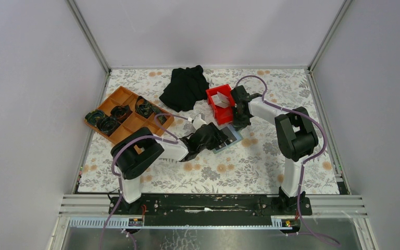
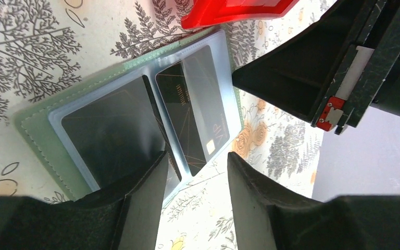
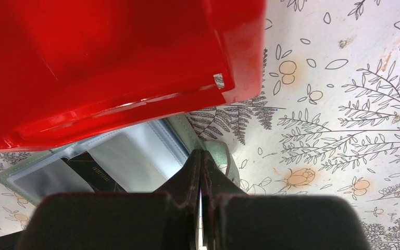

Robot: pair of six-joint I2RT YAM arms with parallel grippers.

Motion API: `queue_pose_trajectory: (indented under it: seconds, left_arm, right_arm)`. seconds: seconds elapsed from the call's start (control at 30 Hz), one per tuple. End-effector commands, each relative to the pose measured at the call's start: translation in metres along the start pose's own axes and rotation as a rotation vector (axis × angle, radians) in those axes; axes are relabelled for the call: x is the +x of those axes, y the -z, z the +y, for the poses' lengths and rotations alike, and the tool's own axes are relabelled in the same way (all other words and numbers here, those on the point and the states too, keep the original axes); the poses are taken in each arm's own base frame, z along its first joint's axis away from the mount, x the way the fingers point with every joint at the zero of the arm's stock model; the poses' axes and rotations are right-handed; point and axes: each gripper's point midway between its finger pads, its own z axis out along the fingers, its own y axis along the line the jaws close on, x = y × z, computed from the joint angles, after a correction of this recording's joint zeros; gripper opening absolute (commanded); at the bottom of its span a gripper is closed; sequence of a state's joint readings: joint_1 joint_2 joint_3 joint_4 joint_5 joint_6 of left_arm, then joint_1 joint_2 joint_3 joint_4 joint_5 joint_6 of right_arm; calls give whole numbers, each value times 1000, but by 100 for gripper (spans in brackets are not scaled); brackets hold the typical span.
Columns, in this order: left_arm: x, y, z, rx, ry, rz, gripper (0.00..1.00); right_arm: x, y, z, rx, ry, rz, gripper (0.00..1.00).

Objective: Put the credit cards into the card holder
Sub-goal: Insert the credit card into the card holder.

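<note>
1. grey-green card holder (image 2: 34,125) lies opened flat on the flowered table (image 1: 250,166), just beside the red bin (image 3: 109,62) and between the two grippers.
2. two dark credit cards (image 2: 112,130) sit side by side under its clear sleeves. the one with a gold chip reaches the sleeve's lip.
3. left gripper (image 2: 195,179) is released. its fingers stand apart over the holder's near edge with nothing clasped between them, and one finger covers a corner of a card.
4. right gripper (image 3: 202,169) is clenched, pads pressed together, with its tips at the holder's green rim next to the bin. whether it pinches that rim or only touches it cannot be told.
5. the bin's wall hides the holder's far part in the right wrist view, and in the top view the arms cover much of the holder.
6. in the left wrist view the holder's long axis slants from lower left up toward the bin, and the cards' long sides run across that line.
7. farther off lie a black cloth (image 1: 185,86) and an orange tray (image 1: 127,115).
</note>
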State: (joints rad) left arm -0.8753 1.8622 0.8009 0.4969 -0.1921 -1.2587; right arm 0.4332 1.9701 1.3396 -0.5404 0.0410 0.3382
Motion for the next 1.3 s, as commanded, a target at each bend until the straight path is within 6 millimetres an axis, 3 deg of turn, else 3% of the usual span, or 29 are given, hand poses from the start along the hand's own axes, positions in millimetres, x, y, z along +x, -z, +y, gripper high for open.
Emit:
queue_pose_trajectory:
  seconds: [0.0, 0.07, 0.17, 0.33, 0.73, 1.03, 1.27]
  left_arm:
    - [-5, 2, 23, -130, -120, -2, 51]
    - [-7, 1, 23, -148, -141, -5, 44]
    - [-10, -1, 26, -184, -164, -12, 21]
    - [-13, -4, 27, -210, -214, -14, 12]
    - [-8, -19, 38, -300, -314, 35, 0]
    - [-16, -10, 30, -302, -334, 7, 0]
    - [-11, -23, 27, -299, -360, 25, 0]
  right_arm:
    - [36, -32, 21, -38, 13, 98, 0]
    - [39, -33, 22, -34, 17, 102, 0]
    - [40, -32, 21, -27, 21, 99, 0]
    - [40, -33, 20, -21, 21, 100, 0]
    - [44, -36, 20, -16, 33, 111, 0]
    - [44, -37, 21, -19, 42, 113, 0]
    - [47, -39, 22, -27, 46, 123, 0]
